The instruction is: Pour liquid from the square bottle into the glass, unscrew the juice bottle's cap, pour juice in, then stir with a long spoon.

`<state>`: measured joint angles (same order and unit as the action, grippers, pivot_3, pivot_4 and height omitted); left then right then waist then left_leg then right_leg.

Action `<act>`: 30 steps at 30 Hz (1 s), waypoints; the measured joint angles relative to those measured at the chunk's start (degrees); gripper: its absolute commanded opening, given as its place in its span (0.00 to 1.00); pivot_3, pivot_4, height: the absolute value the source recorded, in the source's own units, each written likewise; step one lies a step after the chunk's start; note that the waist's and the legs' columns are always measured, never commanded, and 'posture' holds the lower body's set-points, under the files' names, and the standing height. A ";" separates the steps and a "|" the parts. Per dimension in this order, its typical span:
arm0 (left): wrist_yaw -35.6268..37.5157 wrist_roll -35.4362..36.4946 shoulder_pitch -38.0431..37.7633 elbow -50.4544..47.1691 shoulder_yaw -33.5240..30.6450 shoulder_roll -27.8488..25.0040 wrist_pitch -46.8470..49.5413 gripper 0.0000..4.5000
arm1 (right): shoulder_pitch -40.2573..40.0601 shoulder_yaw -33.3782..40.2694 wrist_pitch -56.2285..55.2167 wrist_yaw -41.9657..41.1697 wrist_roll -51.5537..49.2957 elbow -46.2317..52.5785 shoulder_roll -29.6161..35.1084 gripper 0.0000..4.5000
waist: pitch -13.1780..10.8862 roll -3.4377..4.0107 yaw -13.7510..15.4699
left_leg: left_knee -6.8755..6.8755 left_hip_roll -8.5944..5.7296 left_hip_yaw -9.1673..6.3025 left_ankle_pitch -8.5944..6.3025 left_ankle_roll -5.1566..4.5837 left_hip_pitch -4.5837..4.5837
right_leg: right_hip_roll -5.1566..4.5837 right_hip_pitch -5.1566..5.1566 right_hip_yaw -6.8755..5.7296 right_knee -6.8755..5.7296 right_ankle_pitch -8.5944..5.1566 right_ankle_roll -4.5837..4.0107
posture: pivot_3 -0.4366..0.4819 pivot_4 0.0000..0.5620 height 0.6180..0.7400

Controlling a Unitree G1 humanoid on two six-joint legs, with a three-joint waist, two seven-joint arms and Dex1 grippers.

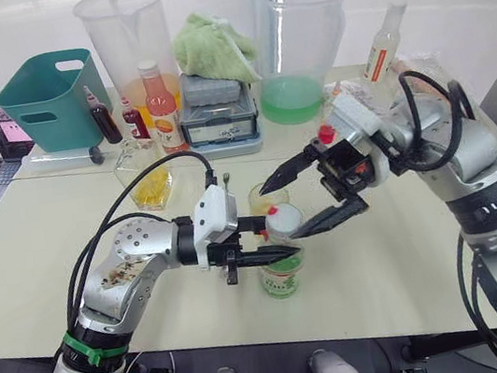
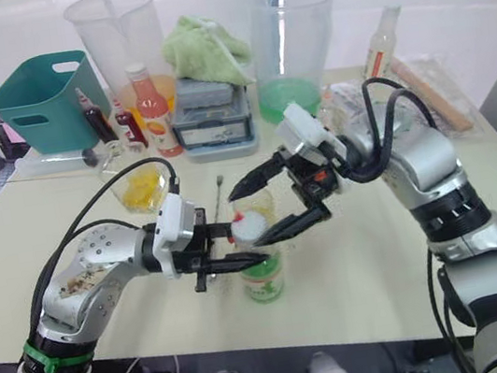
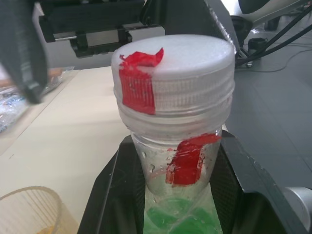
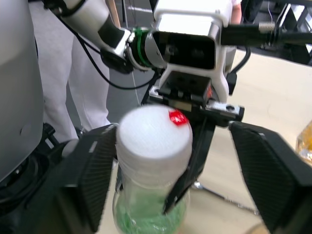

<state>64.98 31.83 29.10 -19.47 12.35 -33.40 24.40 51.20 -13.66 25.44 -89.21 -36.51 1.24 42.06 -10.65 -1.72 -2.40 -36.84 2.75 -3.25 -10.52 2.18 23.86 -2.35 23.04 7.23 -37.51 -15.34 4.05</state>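
**Desk:** What do the fingers show?

**Photographer:** The left gripper (image 1: 272, 243) has its two black fingers (image 3: 109, 195) closed on the neck of the juice bottle (image 1: 283, 276), just under the cap (image 3: 175, 68). The right gripper (image 1: 311, 194) is spread wide, holding nothing. One finger reaches over the bottle's far side, the other lies at the cap's right; the right wrist view shows a pad on either side of the cap with a gap on each.

**Desk:** And the bottle itself?

**Photographer:** Upright on the pale table (image 1: 403, 266), near the front edge at centre, with green showing low in it. The white cap is seated on the neck, with a red mark on its top and side.

**Desk:** The other task items?

**Photographer:** The glass (image 1: 264, 197) stands just behind the juice bottle, with a little yellow liquid in the bottom. The square bottle (image 1: 146, 176) sits further back and to the robot's left, holding yellow liquid. The long spoon (image 2: 218, 197) lies flat on the table behind the left gripper.

**Desk:** Background?

**Photographer:** Two large clear jugs (image 1: 125, 36), one with green liquid, a teal bin (image 1: 55, 99), a green cloth (image 1: 212, 45) on a grey box, and a pink-orange bottle with a pale cap (image 1: 161, 106) line the table's back.
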 measured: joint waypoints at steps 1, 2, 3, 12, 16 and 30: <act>0.10 0.01 0.00 0.04 -0.01 0.03 -0.03 0.31 | -1.39 1.14 0.16 0.27 0.19 1.23 1.27 0.99 | 0.00 0.00 0.05 | 0.00 0.00 0.01 0.00 0.00 0.02 | 0.00 0.01 0.00 0.00 -0.01 0.01 | 0.48 0.27 0.86; 0.17 0.03 0.00 0.07 0.00 0.03 -0.04 0.31 | -2.08 1.67 0.26 0.55 0.28 1.88 2.00 0.99 | 0.00 0.00 0.01 | 0.00 0.00 0.01 0.00 0.00 0.02 | 0.00 0.01 0.00 0.01 -0.01 0.01 | 0.48 0.27 0.86; 0.30 0.03 0.27 0.30 0.08 0.12 -0.04 0.31 | -3.83 3.28 1.17 1.96 0.32 3.80 3.43 0.99 | 0.00 0.00 -0.03 | 0.00 0.00 0.01 0.00 0.00 0.02 | 0.00 0.01 0.01 0.01 -0.01 0.01 | 0.48 0.27 0.86; 2.24 -0.12 2.21 3.78 0.92 1.26 -0.45 0.31 | -18.55 15.17 15.49 23.70 -9.65 27.22 3.91 0.99 | 0.00 0.00 -0.08 | 0.00 -0.01 0.01 0.00 0.00 0.01 | 0.00 -0.01 0.03 0.01 0.00 0.02 | 0.48 0.27 0.86; 3.36 -0.21 3.02 5.29 1.32 1.95 -0.78 0.31 | -21.26 15.98 19.30 34.73 -11.22 33.07 0.89 0.99 | 0.00 -0.01 0.00 | 0.00 -0.02 0.02 0.00 0.01 0.01 | -0.01 -0.02 0.04 0.03 0.00 0.02 | 0.48 0.27 0.86; 4.41 -0.41 4.02 6.82 1.45 2.51 -0.83 0.31 | -22.64 16.02 24.59 47.57 -16.34 36.88 -2.36 0.38 | 0.00 -0.01 0.10 | 0.00 -0.01 0.01 0.00 0.00 0.03 | -0.01 -0.02 0.04 0.06 0.00 0.01 | 0.48 0.27 0.86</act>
<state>69.39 31.43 33.12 -12.65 13.80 -30.89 23.57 28.56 2.36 50.04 -41.64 -52.85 38.11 39.70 -10.65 -1.73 -2.30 -36.84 2.74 -3.24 -10.52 2.19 23.88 -2.35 23.03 7.27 -37.45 -15.34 4.06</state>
